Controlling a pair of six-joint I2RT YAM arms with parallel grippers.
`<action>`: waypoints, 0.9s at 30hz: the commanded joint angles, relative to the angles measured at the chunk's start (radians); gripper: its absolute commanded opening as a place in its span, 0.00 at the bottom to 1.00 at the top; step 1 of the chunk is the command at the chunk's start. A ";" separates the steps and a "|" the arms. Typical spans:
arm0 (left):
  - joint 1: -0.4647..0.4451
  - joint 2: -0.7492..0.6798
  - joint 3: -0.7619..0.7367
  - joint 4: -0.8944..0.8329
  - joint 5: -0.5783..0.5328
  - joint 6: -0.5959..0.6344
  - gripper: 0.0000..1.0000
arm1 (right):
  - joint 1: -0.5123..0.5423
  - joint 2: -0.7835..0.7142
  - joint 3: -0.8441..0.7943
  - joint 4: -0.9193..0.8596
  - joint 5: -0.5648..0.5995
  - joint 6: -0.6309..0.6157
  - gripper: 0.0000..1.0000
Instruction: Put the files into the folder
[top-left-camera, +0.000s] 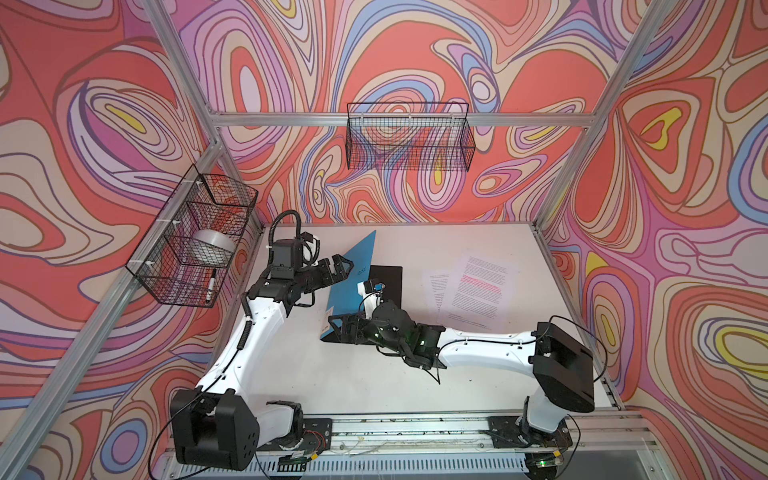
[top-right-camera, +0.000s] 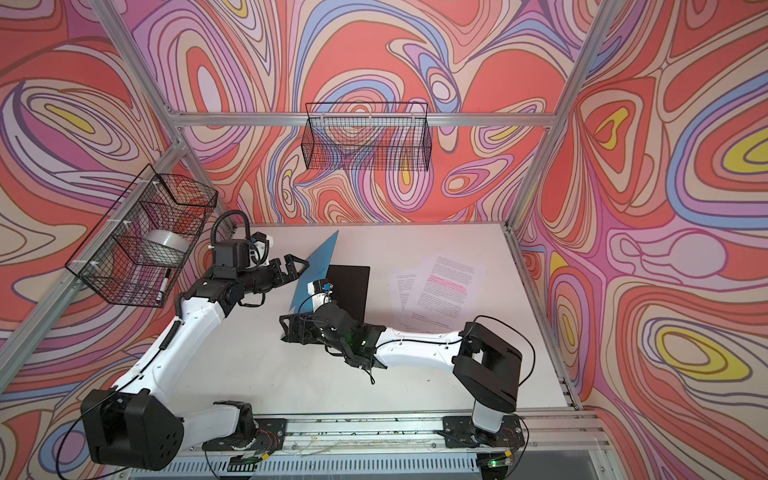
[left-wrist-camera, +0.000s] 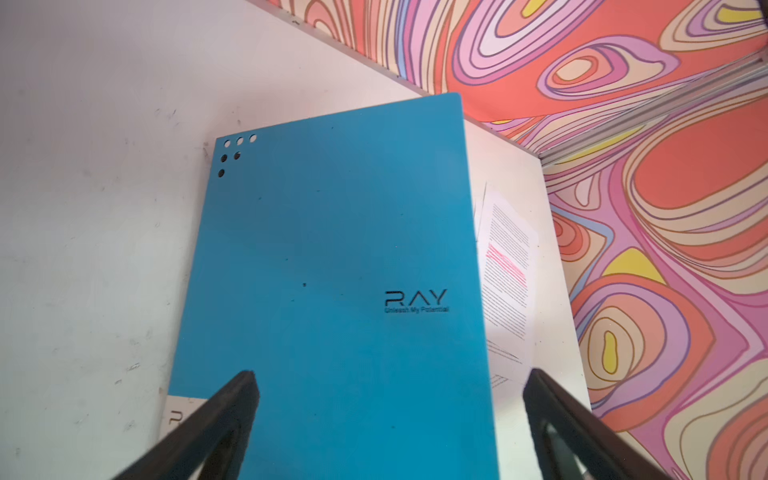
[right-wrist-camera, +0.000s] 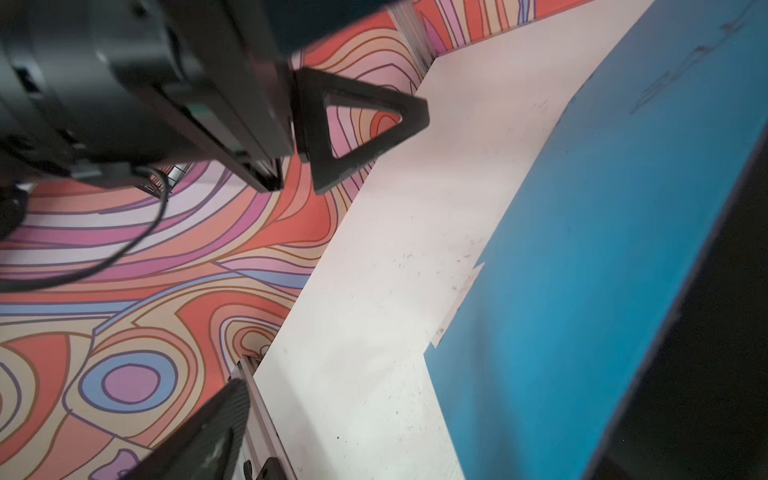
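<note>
The folder sits left of the middle of the white desk. It is half open. Its blue cover stands up and leans, and its black inside lies flat on the desk. In the left wrist view the cover shows the word "RAY" and some small round holes in one corner.

The files lie flat on the desk just to the right of the folder, apart from it. The top sheet has pink lines on it.

The left claw is spread wide, right at the left side of the blue cover. I cannot tell if it touches the cover. The right claw is spread wide too, at the near left corner of the folder, and it holds nothing.

A wire basket hangs on the left wall with a roll of tape and a pen in it. Another wire basket hangs on the far wall.
</note>
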 joint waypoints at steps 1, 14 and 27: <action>0.007 0.013 0.039 -0.047 0.055 0.003 1.00 | -0.007 0.018 0.041 -0.026 -0.030 -0.046 0.98; -0.003 0.121 0.153 -0.144 -0.027 0.053 1.00 | -0.022 0.085 0.079 0.091 -0.090 -0.034 0.98; -0.043 0.121 0.172 -0.175 -0.052 0.119 1.00 | -0.035 0.138 0.153 0.165 -0.136 -0.031 0.98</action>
